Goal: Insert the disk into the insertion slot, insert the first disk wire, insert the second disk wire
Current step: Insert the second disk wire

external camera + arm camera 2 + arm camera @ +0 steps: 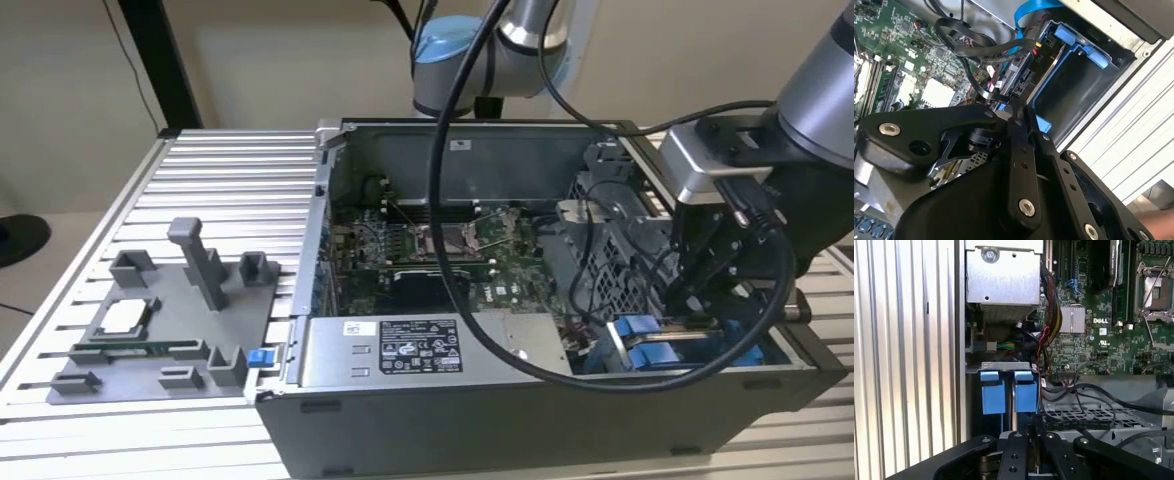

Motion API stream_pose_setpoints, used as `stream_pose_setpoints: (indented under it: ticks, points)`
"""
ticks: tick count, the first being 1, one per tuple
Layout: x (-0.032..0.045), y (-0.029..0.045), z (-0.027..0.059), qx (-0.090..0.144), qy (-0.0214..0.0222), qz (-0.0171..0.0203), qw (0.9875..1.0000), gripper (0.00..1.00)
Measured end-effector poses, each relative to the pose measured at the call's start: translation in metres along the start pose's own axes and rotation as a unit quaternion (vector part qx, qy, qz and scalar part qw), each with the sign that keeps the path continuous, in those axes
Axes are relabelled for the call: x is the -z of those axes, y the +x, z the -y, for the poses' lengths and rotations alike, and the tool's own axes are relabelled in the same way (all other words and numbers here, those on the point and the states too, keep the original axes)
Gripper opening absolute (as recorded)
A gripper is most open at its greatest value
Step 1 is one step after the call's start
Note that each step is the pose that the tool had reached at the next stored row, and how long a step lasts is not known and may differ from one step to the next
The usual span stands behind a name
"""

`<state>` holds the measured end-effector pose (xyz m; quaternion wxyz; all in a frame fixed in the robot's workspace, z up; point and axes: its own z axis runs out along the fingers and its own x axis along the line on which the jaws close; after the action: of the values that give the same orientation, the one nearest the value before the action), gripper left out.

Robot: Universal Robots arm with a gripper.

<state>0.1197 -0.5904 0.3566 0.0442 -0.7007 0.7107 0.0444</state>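
Desk (214,180): silver, ribbed, carrying an open computer case (534,400).
Wall (267,60): plain and pale.
Pincer (1016,107): closed together, down by the insertion slot (1079,95).
Disk (1013,390): seated between blue tabs.

Even, soft light fills the scene, without hard shadows. The ribbed worktop (227,190) gleams pale, nearly washed out in both wrist views. The case interior (441,250) lies dimmer. The black gripper linkage (1019,200) looms close, slightly soft.
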Motion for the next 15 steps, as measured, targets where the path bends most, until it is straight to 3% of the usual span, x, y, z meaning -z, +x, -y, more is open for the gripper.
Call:
stream_pose_setpoints:
  ticks: [6,10,15]
  points:
    - [-0.0041,0.0004,0.0000,0.023,0.0153,0.0003,0.9996,0.00]
    - [-0.0062,0.0006,0.0000,0.029,0.0282,0.0002,0.9992,0.00]
    - [-0.0068,0.0007,0.0000,0.029,0.0284,0.0002,0.9992,0.00]
